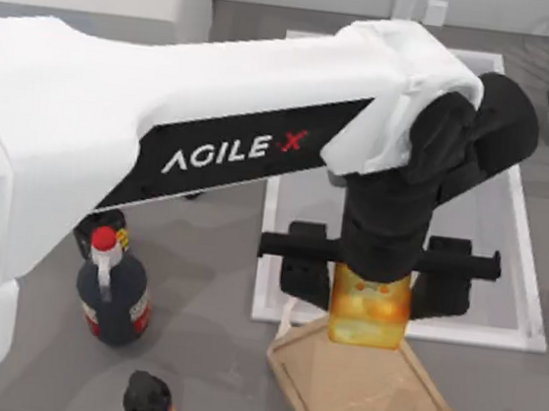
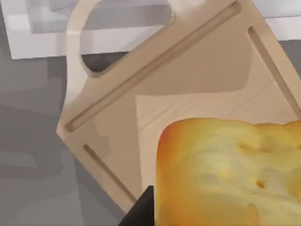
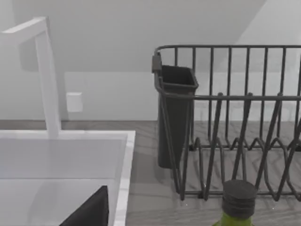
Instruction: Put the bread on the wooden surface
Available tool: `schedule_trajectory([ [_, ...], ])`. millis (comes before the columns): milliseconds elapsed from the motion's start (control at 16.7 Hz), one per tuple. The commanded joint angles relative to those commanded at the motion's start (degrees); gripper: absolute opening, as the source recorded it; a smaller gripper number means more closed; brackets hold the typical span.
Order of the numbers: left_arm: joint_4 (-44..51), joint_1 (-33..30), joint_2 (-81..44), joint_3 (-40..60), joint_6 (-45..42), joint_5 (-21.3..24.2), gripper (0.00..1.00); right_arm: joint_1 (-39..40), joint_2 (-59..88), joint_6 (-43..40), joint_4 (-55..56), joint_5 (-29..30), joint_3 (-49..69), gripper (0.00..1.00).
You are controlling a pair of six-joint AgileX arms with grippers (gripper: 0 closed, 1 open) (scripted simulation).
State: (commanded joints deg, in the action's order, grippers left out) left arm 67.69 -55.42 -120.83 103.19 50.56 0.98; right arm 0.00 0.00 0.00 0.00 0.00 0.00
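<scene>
Your left arm, white with a black AgileX panel, reaches across the top view from the left, and its left gripper (image 1: pixel 373 281) hangs over the near edge of a white sink (image 1: pixel 527 338). Its two black fingers (image 1: pixel 305 269) are clamped on the bread (image 1: pixel 369 308), a golden-yellow block with orange-brown patches, held just above the far corner of the wooden surface (image 1: pixel 371 400). That board lies tilted on the grey countertop (image 1: pixel 211 327), its pale wooden loop handle (image 1: pixel 286 316) toward the sink. From the left wrist you see the bread (image 2: pixel 225 174) over the board's grooved border (image 2: pixel 155 63), but you cannot tell whether they touch. A red-capped dark bottle (image 1: pixel 112 291) and a black-capped bottle (image 1: pixel 147 399) stand at the left. The right wrist view shows a dark wire dish rack (image 3: pixel 230 122), a white faucet (image 3: pixel 47 75) and a green bottle's cap (image 3: pixel 239 194); whether the right pincer is apart or together you cannot tell.
</scene>
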Motion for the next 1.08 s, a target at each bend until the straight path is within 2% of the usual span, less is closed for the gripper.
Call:
schedule_trajectory([
  [240,1.2,-2.19,-3.88,0.39,5.38,-0.97,0.0,0.0,0.0,0.0,0.0,0.0,0.0,1.0],
  [660,0.35,-1.89,-3.98,-0.26,5.28,-0.9,0.0,0.0,0.0,0.0,0.0,0.0,0.0,1.0],
  [1080,-5.25,-2.05,-4.81,-4.4,5.21,-0.83,0.0,0.0,0.0,0.0,0.0,0.0,0.0,1.0],
])
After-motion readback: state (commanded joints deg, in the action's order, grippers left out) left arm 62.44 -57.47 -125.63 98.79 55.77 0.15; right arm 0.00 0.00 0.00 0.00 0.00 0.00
